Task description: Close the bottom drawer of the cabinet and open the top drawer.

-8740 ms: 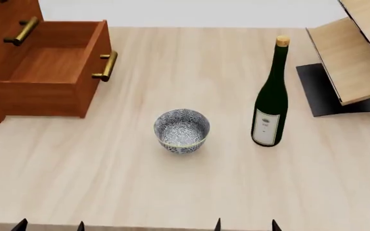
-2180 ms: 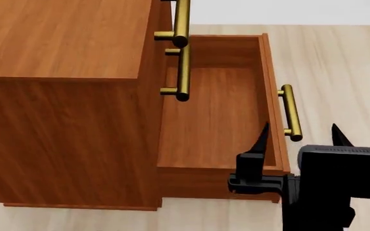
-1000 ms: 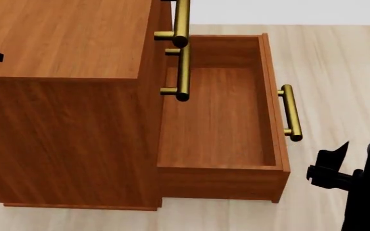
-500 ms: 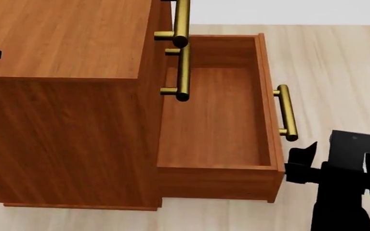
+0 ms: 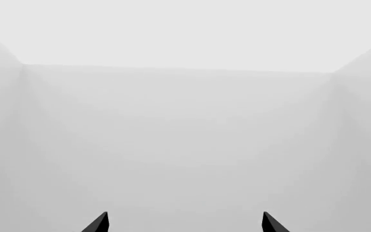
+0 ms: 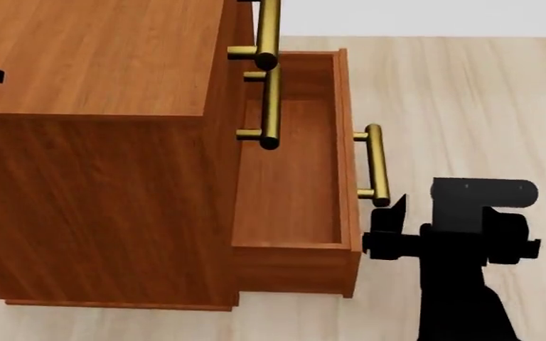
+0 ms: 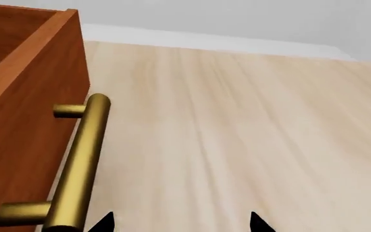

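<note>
Your right gripper (image 6: pixel 389 226) sits at the near end of the bottom drawer (image 6: pixel 297 170), which stands partly pulled out at frame centre.

You have one cabinet (image 6: pixel 102 149) filling the left of the head view, and three brass bar handles in sight: the bottom drawer's handle (image 6: pixel 375 165) and two stacked above it near the top centre (the uppermost belongs to the top drawer (image 6: pixel 266 32), whose front you cannot see). Your right gripper's two tips are spread apart, gripping nothing, just beside that lowest handle. Your left gripper (image 5: pixel 184 223) faces only blank pale walls, its tips likewise parted. One light wooden tabletop (image 6: pixel 463 106) lies to the right.
</note>
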`<state>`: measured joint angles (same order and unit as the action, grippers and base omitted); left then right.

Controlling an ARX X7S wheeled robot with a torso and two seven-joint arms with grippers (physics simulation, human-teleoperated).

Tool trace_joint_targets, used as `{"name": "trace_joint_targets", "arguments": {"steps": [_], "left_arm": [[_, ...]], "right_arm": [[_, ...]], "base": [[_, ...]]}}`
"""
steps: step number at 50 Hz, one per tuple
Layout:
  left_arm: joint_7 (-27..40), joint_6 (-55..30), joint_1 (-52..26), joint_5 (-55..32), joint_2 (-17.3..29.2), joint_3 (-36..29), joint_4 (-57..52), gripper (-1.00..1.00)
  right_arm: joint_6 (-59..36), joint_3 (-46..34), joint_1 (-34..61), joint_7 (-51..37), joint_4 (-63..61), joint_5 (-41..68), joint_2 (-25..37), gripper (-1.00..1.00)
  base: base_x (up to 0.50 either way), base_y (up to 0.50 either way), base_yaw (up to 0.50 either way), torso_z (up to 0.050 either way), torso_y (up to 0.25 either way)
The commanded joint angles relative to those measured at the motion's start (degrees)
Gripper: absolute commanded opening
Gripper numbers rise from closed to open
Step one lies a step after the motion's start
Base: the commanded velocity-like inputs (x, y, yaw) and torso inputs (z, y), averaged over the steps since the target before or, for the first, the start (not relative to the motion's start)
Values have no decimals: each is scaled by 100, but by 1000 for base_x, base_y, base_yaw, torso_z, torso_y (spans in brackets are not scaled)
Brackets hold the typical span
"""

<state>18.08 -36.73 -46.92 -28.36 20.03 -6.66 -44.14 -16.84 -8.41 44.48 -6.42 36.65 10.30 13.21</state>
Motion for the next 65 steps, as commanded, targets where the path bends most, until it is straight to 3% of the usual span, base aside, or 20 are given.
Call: {"name": "trace_joint_targets", "arguments": {"steps": [1, 11, 36, 58, 65], "left_arm": [[38, -35, -53, -56, 13, -2, -32, 100], [56, -24, -64, -79, 44, 15, -32, 100], [89, 24, -68, -161, 96, 48, -42, 100], [143, 16, -113, -257, 139, 86, -79, 100], [179, -19, -138, -291, 151, 85, -110, 100]], "right_arm": [[-31, -273, 149, 228, -86, 112, -304, 100], [360, -559, 544, 491, 882, 17, -667, 100], [594, -955, 781, 881, 1246, 237, -1179, 100], [333, -1549, 646, 974, 706, 762, -1188, 100], [-12, -1515, 200, 701, -245, 964, -945, 100]], "base": [[0, 0, 0, 0, 0], [0, 0, 1, 0, 0], [0, 0, 1, 0, 0], [0, 1, 3, 0, 0], [-2, 3, 4, 0, 0]]}}
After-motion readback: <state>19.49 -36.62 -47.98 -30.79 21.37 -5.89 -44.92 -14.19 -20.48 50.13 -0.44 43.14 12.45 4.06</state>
